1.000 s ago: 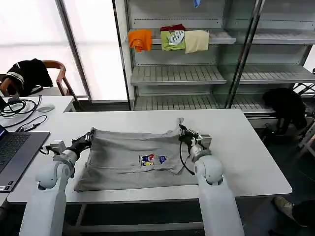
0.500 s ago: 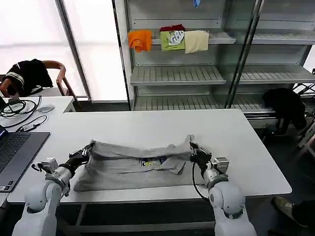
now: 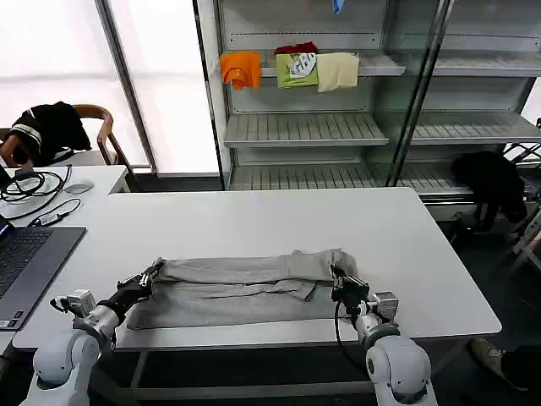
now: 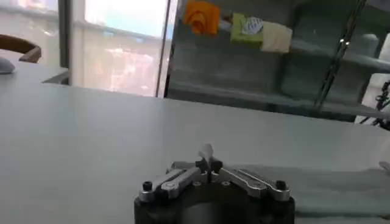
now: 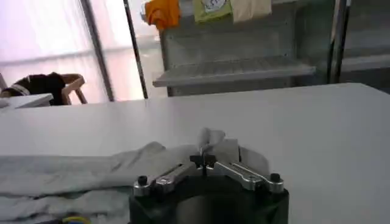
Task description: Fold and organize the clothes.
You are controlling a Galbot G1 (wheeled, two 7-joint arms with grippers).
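A light grey shirt (image 3: 241, 292) lies folded lengthwise into a long band near the table's front edge. My left gripper (image 3: 153, 275) is shut on the band's left end, and a tuft of grey cloth (image 4: 207, 152) sticks up between its closed fingertips. At the band's right end my right gripper (image 3: 338, 277) is shut on a pinch of the shirt (image 5: 210, 141). The shirt's grey folds (image 5: 79, 176) stretch away beside it, with a bit of the multicolour print (image 5: 72, 219) peeking out.
The white table (image 3: 279, 224) is bare behind the shirt. A laptop (image 3: 30, 262), cables and a mouse sit at the left. Orange (image 3: 241, 68), green (image 3: 297, 68) and cream (image 3: 337, 70) garments hang on the shelf rack behind. Black garments lie on a chair (image 3: 51, 127) and at the right (image 3: 494, 182).
Both grippers pulled the shirt's far edge toward the table's front, folding it over itself. The chest print is now covered and the shirt is a narrow band.
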